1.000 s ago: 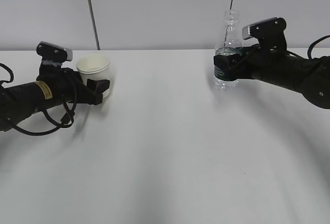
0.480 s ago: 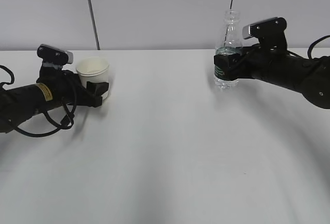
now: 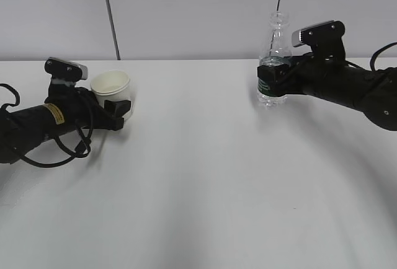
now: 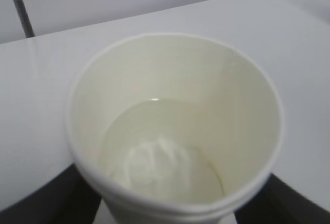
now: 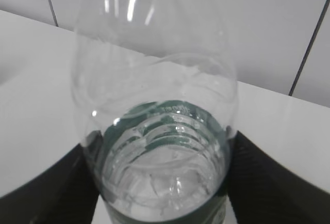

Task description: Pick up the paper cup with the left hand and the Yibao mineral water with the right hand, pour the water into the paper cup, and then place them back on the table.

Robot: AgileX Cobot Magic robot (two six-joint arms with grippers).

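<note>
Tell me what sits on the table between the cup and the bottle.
Nothing. In the exterior view the stretch of white table between the cup and the bottle is bare, with only soft shadows on it.

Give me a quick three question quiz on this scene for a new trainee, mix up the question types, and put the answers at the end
1. True or false: the paper cup has liquid in it.
2. Which gripper is closed around the water bottle? A) left gripper B) right gripper C) neither
3. Fill in the blank: the bottle's mouth has no ____ on it.

Key
1. True. The left wrist view shows clear liquid pooled in the bottom of the cup.
2. B. The right gripper clamps the bottle at its green label, while the left gripper holds the cup.
3. Cap. The neck is open at the top.
</note>
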